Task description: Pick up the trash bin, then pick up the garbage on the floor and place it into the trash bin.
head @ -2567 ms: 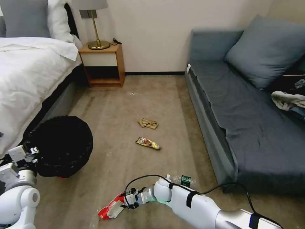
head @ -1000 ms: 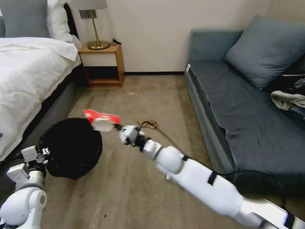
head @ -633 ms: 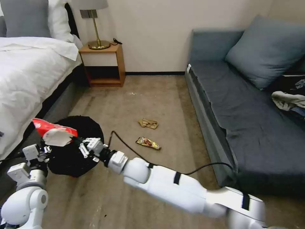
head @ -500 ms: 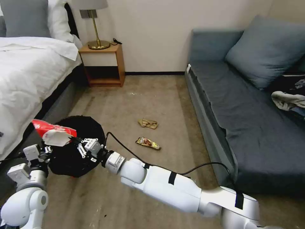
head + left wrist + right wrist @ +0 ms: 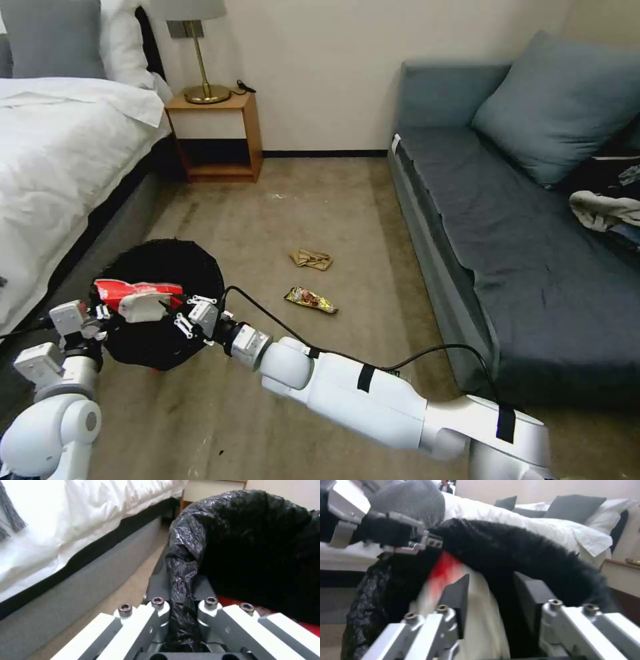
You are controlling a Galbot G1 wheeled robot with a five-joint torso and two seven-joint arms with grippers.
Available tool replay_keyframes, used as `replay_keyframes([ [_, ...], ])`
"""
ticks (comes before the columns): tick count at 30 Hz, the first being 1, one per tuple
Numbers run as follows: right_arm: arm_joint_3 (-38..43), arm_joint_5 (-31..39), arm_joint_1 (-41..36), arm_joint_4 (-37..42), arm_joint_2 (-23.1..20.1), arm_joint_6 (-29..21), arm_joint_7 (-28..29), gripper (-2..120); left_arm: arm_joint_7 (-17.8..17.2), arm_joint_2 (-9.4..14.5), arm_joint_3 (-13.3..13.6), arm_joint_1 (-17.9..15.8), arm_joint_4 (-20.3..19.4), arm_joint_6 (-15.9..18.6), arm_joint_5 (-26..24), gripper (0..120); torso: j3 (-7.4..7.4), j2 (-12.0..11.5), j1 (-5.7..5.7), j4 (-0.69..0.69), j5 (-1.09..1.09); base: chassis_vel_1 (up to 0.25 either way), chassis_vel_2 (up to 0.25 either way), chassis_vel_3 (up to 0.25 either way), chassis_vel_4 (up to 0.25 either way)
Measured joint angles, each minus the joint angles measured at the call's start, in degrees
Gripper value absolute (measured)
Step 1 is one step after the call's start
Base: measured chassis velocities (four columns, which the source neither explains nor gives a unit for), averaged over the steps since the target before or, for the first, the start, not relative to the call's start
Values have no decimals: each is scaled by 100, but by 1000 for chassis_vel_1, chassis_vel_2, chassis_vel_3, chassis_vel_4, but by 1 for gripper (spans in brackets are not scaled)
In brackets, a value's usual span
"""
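The trash bin (image 5: 175, 263), lined with a crinkly black bag, hangs tilted just above the carpet beside the bed. My left gripper (image 5: 99, 313) is shut on its rim, the black bag pinched between the pads (image 5: 181, 585). A crushed red-and-white packet (image 5: 137, 299) lies in the bin's mouth. My right gripper (image 5: 188, 315) hovers at the bin's opening, fingers parting, with the blurred packet (image 5: 480, 625) loose just beyond them. A gold snack wrapper (image 5: 311, 300) and crumpled tan paper (image 5: 311, 259) lie on the floor farther out.
The white bed (image 5: 60, 160) borders the left side. A wooden nightstand (image 5: 217, 133) with a brass lamp stands against the far wall. The grey sofa (image 5: 507, 253) runs along the right, clothes heaped at its end. Open carpet lies between them.
My right arm lifted the red-and-white packet off the floor and swung it left over the bin. The fingers are now parting and the packet has dropped lower into the bin's mouth.
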Motion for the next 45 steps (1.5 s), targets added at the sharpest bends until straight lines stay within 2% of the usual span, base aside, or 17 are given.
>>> replay_keyframes([
  [1,0,0,0,0,0,0,0,39,0,0,0,0,0,0,0,5,0,0,0,0,0,0,0,0,0],
  [9,334,76,-62,587,-300,-100,-115,67,2,5,-14,-5,35,1,-5,5,0,0,0,0,1,0,0,0,0],
  [12,777,-6,-276,1186,-751,-286,-112,85,2,32,-60,11,48,1,-69,5,0,1,0,0,2,0,0,0,0],
  [13,777,-6,-276,1186,-751,-286,-112,85,2,32,-60,11,48,1,-69,5,0,1,0,0,2,0,0,0,0],
  [16,1201,-82,-594,1800,-1314,-802,131,97,-3,71,-94,36,99,-20,-97,5,0,1,0,0,2,0,0,0,0],
  [17,1201,-82,-594,1800,-1314,-802,131,97,-3,71,-94,36,99,-20,-97,5,0,1,0,0,2,0,0,0,0],
  [20,1714,-130,-1118,2423,-1935,-1654,48,99,-11,106,-109,64,185,-75,-106,5,-1,1,0,-1,2,0,0,0,0],
  [21,1714,-130,-1118,2423,-1935,-1654,48,99,-11,106,-109,64,185,-75,-106,5,-1,1,0,-1,2,0,0,0,0],
  [23,2124,-265,-1693,2779,-2488,-2389,-349,100,-13,128,-113,79,216,-109,-125,5,-1,1,0,1,4,0,0,0,0],
  [25,2455,-595,-2240,2867,-3009,-2701,-867,100,-14,137,-115,85,218,-128,-147,5,-1,1,0,0,3,0,0,0,0],
  [26,2455,-595,-2240,2867,-3009,-2701,-867,100,-14,137,-115,85,218,-128,-147,5,-1,1,0,0,3,0,0,0,0],
  [27,2655,-897,-2475,2835,-3204,-2743,-1189,100,-16,139,-117,87,218,-136,-153,5,-1,1,0,-3,3,0,0,0,0],
  [29,3357,-1820,-3018,2525,-3572,-2744,-2231,100,-18,139,-122,94,201,-154,-155,5,-1,1,0,-3,3,0,0,0,0],
  [30,3357,-1820,-3018,2525,-3572,-2744,-2231,100,-18,139,-122,94,201,-154,-155,5,-1,1,0,-3,3,0,0,0,0],
  [33,3963,-2549,-3428,2012,-3711,-2745,-2982,100,-29,141,-132,112,178,-181,-155,5,-1,1,0,-2,3,0,0,0,0],
  [37,4142,-2708,-3564,1558,-3603,-2751,-3136,100,-32,141,-131,132,164,-190,-152,5,0,1,0,-1,3,0,0,0,0],
  [45,4316,-3093,-3318,186,-2825,-2563,-3393,100,-38,109,-116,229,77,-204,-106,5,0,1,0,1,2,0,0,0,0],
])
